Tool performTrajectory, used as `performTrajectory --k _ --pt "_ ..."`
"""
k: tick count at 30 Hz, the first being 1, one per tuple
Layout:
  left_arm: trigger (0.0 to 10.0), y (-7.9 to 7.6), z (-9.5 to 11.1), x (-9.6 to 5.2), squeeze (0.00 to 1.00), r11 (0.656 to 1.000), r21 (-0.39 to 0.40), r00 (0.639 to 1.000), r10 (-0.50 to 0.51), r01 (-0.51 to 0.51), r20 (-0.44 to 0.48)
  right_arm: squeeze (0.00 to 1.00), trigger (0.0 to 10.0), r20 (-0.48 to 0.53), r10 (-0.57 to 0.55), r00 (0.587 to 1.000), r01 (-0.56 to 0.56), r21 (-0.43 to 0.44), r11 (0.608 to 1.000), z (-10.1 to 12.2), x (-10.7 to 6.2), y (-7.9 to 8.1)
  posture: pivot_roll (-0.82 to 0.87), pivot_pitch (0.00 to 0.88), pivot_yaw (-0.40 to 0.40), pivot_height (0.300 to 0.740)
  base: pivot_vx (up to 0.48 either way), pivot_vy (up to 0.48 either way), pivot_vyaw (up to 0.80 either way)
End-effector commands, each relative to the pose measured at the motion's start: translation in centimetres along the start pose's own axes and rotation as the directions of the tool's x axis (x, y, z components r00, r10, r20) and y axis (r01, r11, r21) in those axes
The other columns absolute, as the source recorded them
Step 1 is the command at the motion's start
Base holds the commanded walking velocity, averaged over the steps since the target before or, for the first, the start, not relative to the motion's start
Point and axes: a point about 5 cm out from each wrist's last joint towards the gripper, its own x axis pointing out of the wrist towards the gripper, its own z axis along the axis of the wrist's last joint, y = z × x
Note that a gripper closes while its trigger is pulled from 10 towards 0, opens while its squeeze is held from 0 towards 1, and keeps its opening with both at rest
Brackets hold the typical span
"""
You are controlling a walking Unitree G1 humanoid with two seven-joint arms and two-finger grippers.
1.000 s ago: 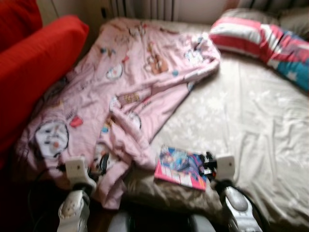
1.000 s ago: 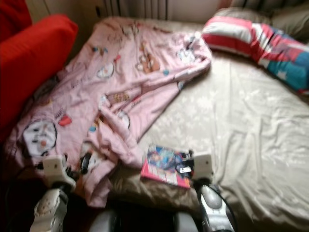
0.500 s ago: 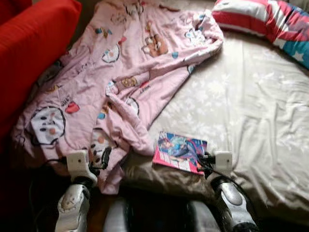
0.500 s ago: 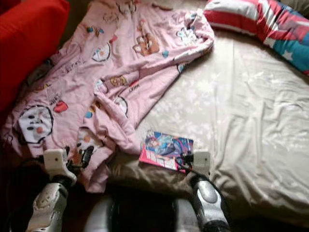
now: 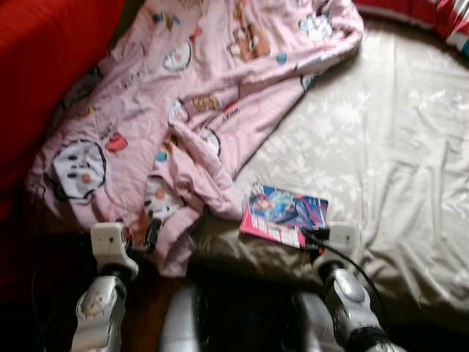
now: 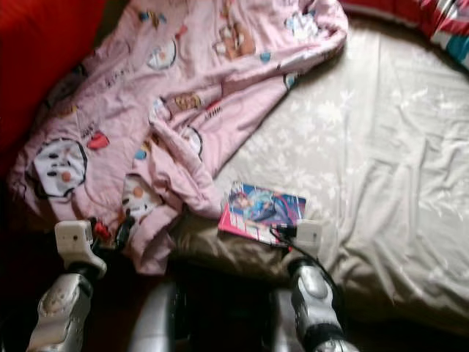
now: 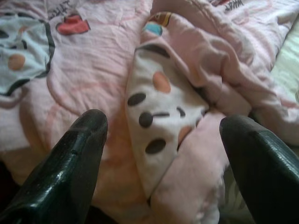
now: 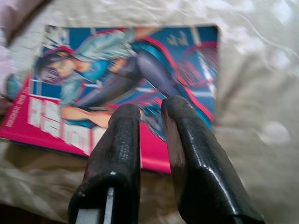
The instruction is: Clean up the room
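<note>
Bedroom scene, with a bed [image 5: 381, 154] under a beige flowered sheet, and both hands are at its near edge. The right hand [image 8: 152, 109] hovers just over the comic book [image 5: 284, 215], its two black fingers [image 8: 119, 140] pressed nearly together, holding nothing. That book lies flat on the sheet close to the bed's near edge, pink spine side toward the robot, with its far left corner just beside the bunched hem of the pink blanket [image 5: 198, 95].

How will it handle? My read: light and thin, with a glossy cover that looks slippery, and floppy enough to sag if pinched at one corner. It sits flush on soft bedding, so a finger can press the mattress down and slide under the near edge. The pink spine side looks the stiffest place to take it, but the fingers would have to spread first.

Over to the left hand [image 7: 161, 140]: fingers spread wide, empty, poised over a fold of the pink blanket printed with cartoon faces. That one is soft, bulky and limp, so any bunched ridge gives a grip, though it will trail.

Further out, a red cushion [image 5: 51, 81] sits alongside the blanket on the robot's left.
</note>
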Motion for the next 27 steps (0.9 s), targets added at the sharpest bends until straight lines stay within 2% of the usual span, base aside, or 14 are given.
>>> performTrajectory --k 1,4,5,8,9,10,11,17,21,25,26,27 --pt "10.0 0.2 -0.7 -0.7 0.00 1.000 -0.007 0.999 0.014 -0.014 -0.035 0.00 10.0 -0.038 -0.037 0.999 0.038 0.018 0.999 -1.2 -0.7 -0.7 0.06 0.356 0.034 0.608 0.000 0.000 0.00" --pt "10.0 0.3 -0.7 -0.9 0.00 1.000 -0.008 0.999 0.017 -0.017 -0.038 0.00 10.0 -0.033 -0.083 0.996 0.085 0.060 0.995 -1.3 -0.8 -1.1 0.07 0.365 0.032 0.608 0.000 0.000 0.00" --pt "10.0 0.5 -0.8 -1.1 0.00 1.000 -0.006 0.999 0.023 -0.023 -0.041 0.00 10.0 -0.014 -0.117 0.993 0.118 0.116 0.986 -1.2 -0.8 -1.4 0.08 0.373 0.031 0.608 0.000 0.000 0.00" --pt "10.0 0.6 -0.9 -1.5 0.00 1.000 -0.002 0.998 0.029 -0.030 -0.047 0.00 10.0 0.000 -0.154 0.988 0.151 0.200 0.968 -1.1 -0.9 -1.8 0.08 0.377 0.031 0.608 0.000 0.000 0.00" --pt "10.0 0.8 -0.9 -1.6 0.00 0.999 0.000 0.998 0.034 -0.034 -0.049 0.73 10.0 -0.013 -0.165 0.986 0.163 0.242 0.957 -1.2 -0.9 -1.8 0.09 0.382 0.035 0.608 0.000 0.000 0.00" --pt "10.0 0.8 -0.9 -1.8 0.00 0.999 0.002 0.998 0.037 -0.037 -0.050 0.73 10.0 -0.022 -0.170 0.985 0.170 0.269 0.948 -1.4 -0.9 -1.9 0.09 0.382 0.035 0.608 0.000 0.000 0.00" --pt "10.0 0.9 -0.9 -2.0 0.00 0.999 0.005 0.998 0.041 -0.041 -0.054 1.00 10.0 -0.029 -0.160 0.987 0.162 0.281 0.946 -1.6 -0.9 -1.7 0.09 0.386 0.035 0.608 0.000 0.000 0.00" --pt "10.0 1.5 -0.6 -2.3 0.00 0.998 0.019 0.997 0.054 -0.053 -0.056 1.00 10.0 -0.076 -0.127 0.989 0.144 0.310 0.940 -2.4 -1.0 -1.1 0.12 0.398 0.046 0.608 0.000 0.000 0.00" --pt "10.0 1.7 -0.4 -2.6 0.00 0.998 0.025 0.997 0.055 -0.053 -0.057 1.00 10.0 -0.075 -0.082 0.994 0.102 0.317 0.943 -2.3 -0.8 -0.6 0.13 0.403 0.057 0.608 0.000 0.000 0.00" --pt "10.0 1.8 -0.3 -2.8 0.00 0.998 0.033 0.996 0.056 -0.054 -0.065 1.00 10.0 -0.063 -0.083 0.995 0.099 0.321 0.942 -1.9 -0.5 -0.5 0.14 0.411 0.063 0.608 0.000 0.000 0.00" --pt "10.0 2.0 -0.3 -3.0 0.00 0.998 0.035 0.996 0.060 -0.058 -0.069 0.95 10.0 -0.064 -0.085 0.994 0.101 0.321 0.942 -1.9 -0.5 -0.5 0.14 0.416 0.066 0.608 0.000 0.000 0.00" --pt "10.0 2.0 -0.3 -3.0 0.00 0.998 0.037 0.996 0.061 -0.059 -0.072 0.20 10.0 -0.065 -0.085 0.994 0.102 0.321 0.941 -1.9 -0.5 -0.5 0.14 0.416 0.066 0.608 0.000 0.000 0.00"
